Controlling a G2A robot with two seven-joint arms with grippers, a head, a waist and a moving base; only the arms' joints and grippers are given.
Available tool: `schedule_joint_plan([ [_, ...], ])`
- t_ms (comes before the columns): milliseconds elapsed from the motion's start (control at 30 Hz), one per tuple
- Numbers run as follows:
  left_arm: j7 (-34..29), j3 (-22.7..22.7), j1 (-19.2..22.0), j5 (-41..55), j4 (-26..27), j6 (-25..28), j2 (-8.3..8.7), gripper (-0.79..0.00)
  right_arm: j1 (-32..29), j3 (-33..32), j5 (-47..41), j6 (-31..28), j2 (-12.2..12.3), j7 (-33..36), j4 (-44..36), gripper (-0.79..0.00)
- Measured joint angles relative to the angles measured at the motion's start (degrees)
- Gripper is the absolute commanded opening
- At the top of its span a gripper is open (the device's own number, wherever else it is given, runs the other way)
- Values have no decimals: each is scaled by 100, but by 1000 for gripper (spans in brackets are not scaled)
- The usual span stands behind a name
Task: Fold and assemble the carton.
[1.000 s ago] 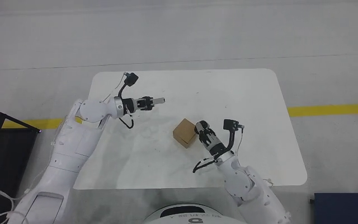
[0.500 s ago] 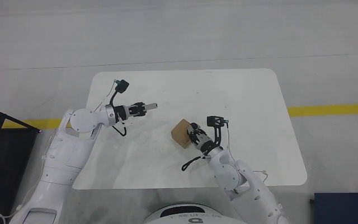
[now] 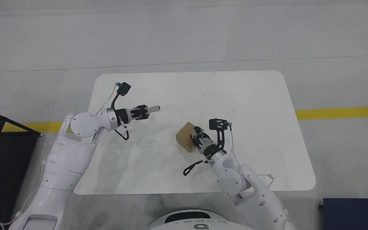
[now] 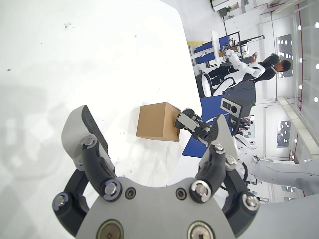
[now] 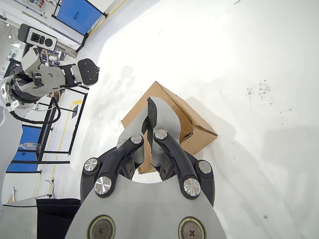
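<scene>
the right gripper [image 3: 198,137], fingers pinched together on nothing, presses against the side of the brown carton [image 3: 184,136] standing on the white table [image 3: 259,103], which it has nudged slightly over the past second. the left gripper [image 3: 155,108], wide open and empty, has drawn back from the carton.
</scene>
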State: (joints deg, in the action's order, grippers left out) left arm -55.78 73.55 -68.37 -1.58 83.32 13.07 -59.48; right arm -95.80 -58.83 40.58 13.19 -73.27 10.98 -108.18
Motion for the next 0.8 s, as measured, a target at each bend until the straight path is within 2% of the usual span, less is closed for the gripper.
schedule_joint_plan([
  [167,-6,22,-8,16,-4,2,16,0,-450,-90,-83,-473,67,46,-601,-785],
  [267,1,13,7,10,-11,-2,21,0,-592,32,73,-791,125,677,-662,-785],
  [300,5,5,17,9,-16,-5,22,0,-560,157,70,-863,134,1075,-585,-785],
  [400,8,-9,44,13,-25,-10,25,0,-267,414,57,-583,124,2160,-272,-785],
  [467,2,-10,50,9,-25,-5,30,0,-72,490,-18,-342,90,2427,-150,-785],
  [700,17,52,-2,-5,-53,26,61,0,361,684,114,696,-79,1275,362,-785],
  [800,45,64,-22,-18,-34,16,70,0,417,763,-18,717,-115,1155,383,-785],
])
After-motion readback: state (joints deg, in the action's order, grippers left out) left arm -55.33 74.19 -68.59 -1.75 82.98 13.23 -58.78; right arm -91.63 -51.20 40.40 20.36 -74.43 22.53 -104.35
